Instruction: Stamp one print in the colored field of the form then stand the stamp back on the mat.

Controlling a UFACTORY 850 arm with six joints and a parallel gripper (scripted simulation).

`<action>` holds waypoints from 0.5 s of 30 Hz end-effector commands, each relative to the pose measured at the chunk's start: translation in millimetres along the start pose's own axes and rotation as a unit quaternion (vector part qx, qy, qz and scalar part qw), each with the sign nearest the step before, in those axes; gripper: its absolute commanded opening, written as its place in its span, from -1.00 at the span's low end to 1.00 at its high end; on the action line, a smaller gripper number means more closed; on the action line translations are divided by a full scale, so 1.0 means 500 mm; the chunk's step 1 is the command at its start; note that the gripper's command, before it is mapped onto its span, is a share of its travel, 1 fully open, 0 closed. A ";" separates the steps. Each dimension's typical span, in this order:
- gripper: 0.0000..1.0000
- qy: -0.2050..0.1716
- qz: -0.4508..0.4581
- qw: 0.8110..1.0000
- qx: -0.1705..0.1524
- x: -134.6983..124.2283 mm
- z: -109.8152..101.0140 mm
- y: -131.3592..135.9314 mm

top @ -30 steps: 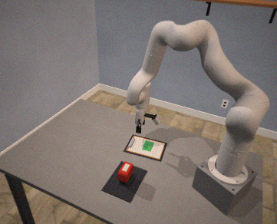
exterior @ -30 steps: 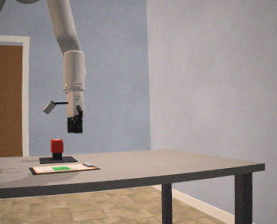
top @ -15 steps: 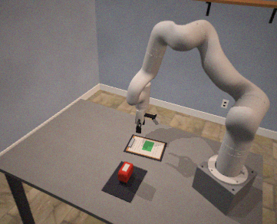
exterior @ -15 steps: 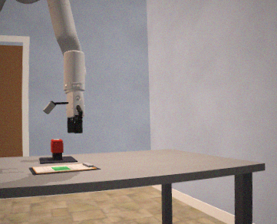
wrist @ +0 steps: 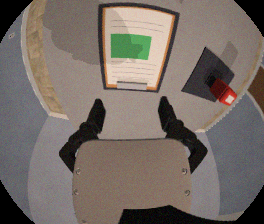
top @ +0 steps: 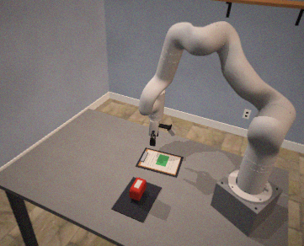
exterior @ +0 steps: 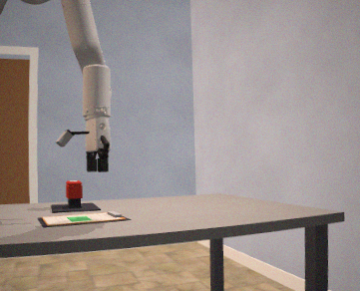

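Observation:
The red stamp [top: 137,189] [exterior: 74,191] [wrist: 224,91] stands upright at the middle of the dark mat [top: 124,205] [exterior: 90,206] [wrist: 199,76]. The form [top: 174,166] [exterior: 53,219] [wrist: 159,56] lies on a clipboard beyond the mat, its green field [top: 162,159] [exterior: 79,218] [wrist: 131,46] bare of any mark. My gripper [top: 152,141] [exterior: 97,166] [wrist: 131,104] is open and empty. It hangs high above the table, just off the form's clip end and well away from the stamp.
The grey table [top: 64,156] [exterior: 225,211] carries the arm's base block [top: 245,204] at the right. The clipboard's metal clip [top: 145,157] [exterior: 115,213] [wrist: 131,84] sits at the form's near end in the wrist view. Walls stand behind the table.

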State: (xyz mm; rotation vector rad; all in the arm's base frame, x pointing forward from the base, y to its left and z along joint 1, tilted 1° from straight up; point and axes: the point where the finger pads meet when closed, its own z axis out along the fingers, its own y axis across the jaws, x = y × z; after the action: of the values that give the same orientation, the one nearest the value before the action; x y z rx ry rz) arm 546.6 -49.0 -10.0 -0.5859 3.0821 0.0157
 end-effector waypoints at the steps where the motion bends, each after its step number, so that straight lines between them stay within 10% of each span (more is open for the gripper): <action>1: 1.00 -0.002 -0.045 0.999 -0.001 -0.002 -0.010 -0.001; 15: 1.00 0.005 -0.420 0.907 0.011 -0.003 -0.109 0.000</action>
State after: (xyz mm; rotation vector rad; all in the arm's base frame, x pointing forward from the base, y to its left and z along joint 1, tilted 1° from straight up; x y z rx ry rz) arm 547.8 -49.1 29.4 -1.5344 2.7549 -0.0683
